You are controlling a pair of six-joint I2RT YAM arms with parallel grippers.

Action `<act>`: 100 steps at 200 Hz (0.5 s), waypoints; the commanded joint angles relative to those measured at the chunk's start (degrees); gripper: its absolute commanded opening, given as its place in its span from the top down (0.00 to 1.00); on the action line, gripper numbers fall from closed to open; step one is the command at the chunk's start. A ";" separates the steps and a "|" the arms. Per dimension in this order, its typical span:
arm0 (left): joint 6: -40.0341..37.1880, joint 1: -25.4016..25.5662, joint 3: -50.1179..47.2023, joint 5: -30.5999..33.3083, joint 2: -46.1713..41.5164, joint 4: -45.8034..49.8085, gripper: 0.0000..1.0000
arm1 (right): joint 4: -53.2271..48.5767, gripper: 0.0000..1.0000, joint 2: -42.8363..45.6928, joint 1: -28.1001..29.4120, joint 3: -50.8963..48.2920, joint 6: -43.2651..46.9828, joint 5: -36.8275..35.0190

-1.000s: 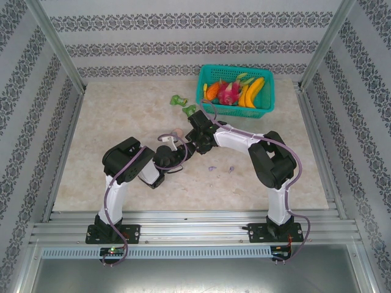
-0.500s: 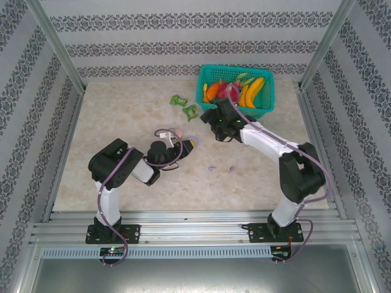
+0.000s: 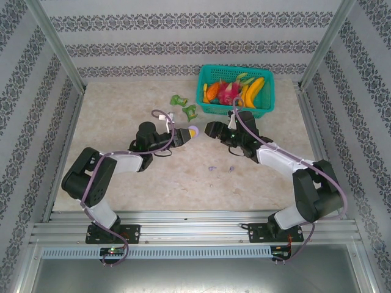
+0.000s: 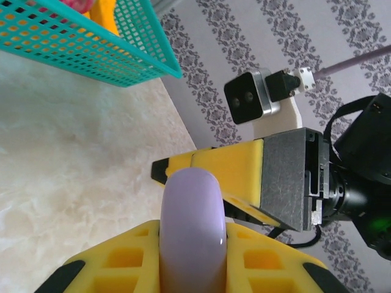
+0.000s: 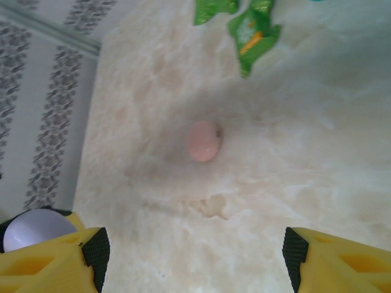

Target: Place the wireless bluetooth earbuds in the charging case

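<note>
My left gripper [image 3: 185,134] is shut on a round pale purple charging case [image 3: 193,130], held on edge between its yellow fingers [image 4: 116,262]; the same case [image 4: 190,201] bulges up in the left wrist view. My right gripper [image 3: 209,128] hangs open just right of the case, facing it. Its jaws [image 5: 194,259] stand wide apart over bare table. A round pink case [image 5: 202,140] lies closed on the table ahead of them. Two tiny pale purple earbuds [image 3: 211,168] [image 3: 231,169] lie loose on the table, nearer than both grippers.
A teal basket [image 3: 266,91] of toy fruit stands at the back right, its mesh corner [image 4: 91,49] close to the held case. Two green crumpled wrappers [image 3: 178,100] [image 3: 190,111] lie left of it, and the nearer wrapper [image 5: 253,30] also shows in the right wrist view. Patterned walls enclose the table.
My left gripper has carried the purple case farther from the bases and slightly right. The right gripper pulled away toward the basket, opened wider, then came back beside the case.
</note>
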State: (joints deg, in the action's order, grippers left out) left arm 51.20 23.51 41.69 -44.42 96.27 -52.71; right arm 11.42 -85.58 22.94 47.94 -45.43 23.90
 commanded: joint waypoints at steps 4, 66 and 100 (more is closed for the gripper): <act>-3.82 -0.38 1.96 -3.39 -2.46 6.67 0.83 | 7.54 0.24 1.28 1.65 -1.43 2.32 4.93; -4.70 -0.31 3.16 -3.05 -2.70 8.76 0.83 | 8.40 0.25 2.08 2.81 -1.70 2.12 5.62; -4.71 -0.37 3.97 -3.18 -2.23 9.02 0.84 | 8.35 0.26 0.69 3.86 -1.08 2.29 6.25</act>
State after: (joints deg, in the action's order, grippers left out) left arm 47.97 23.51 43.66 -46.35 94.50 -43.99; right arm 17.63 -84.90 25.74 46.59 -44.56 28.51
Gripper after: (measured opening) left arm 0.223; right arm 0.744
